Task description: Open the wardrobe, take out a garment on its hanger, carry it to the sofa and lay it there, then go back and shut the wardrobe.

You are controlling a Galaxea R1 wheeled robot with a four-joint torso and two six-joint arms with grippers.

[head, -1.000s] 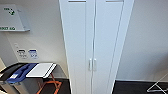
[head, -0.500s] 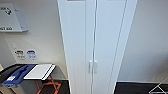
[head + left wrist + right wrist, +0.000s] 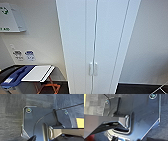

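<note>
The wardrobe (image 3: 97, 42), tall, narrow and white, stands straight ahead in the head view with both panelled doors shut. Its paired white handles (image 3: 93, 69) sit low on the seam between the doors. Whatever is inside is hidden behind the doors. Both wrist views look down at dark carpet past the robot's own dark plate and jointed bar.
A white wall runs behind the wardrobe on both sides. At lower left stand a dark bin with a blue part (image 3: 13, 75), a white board (image 3: 37, 73) lying on it and an orange frame (image 3: 48, 87). A white first-aid box hangs at upper left. Dark carpet (image 3: 140, 88) lies to the right.
The whole head picture has shifted: the wardrobe looms larger and its handles sit lower, so the camera has moved closer. The doors stay shut.
</note>
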